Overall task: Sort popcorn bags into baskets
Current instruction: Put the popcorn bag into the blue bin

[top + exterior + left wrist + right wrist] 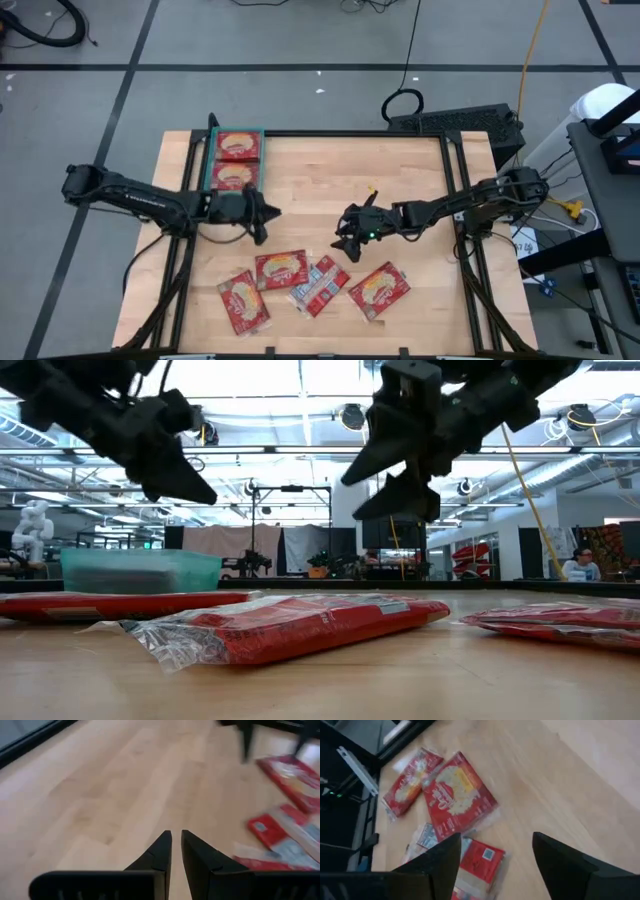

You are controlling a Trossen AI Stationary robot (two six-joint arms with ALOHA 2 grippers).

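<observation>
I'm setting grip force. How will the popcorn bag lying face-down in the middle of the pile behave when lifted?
The face-down bag looks flat and thin, so probably light. Its clear wrapper edge is crinkled and loose, so it may flop or slip. It overlaps a neighbouring bag, which might drag along.

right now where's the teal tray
In the high view, the tray sits at the table's far left edge, behind the left gripper, with two bags inside.

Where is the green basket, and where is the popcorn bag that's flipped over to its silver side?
teal basket [262,160], high view, right rim.
silvery-faced popcorn bag [318,286], high view, middle of its face.
</observation>
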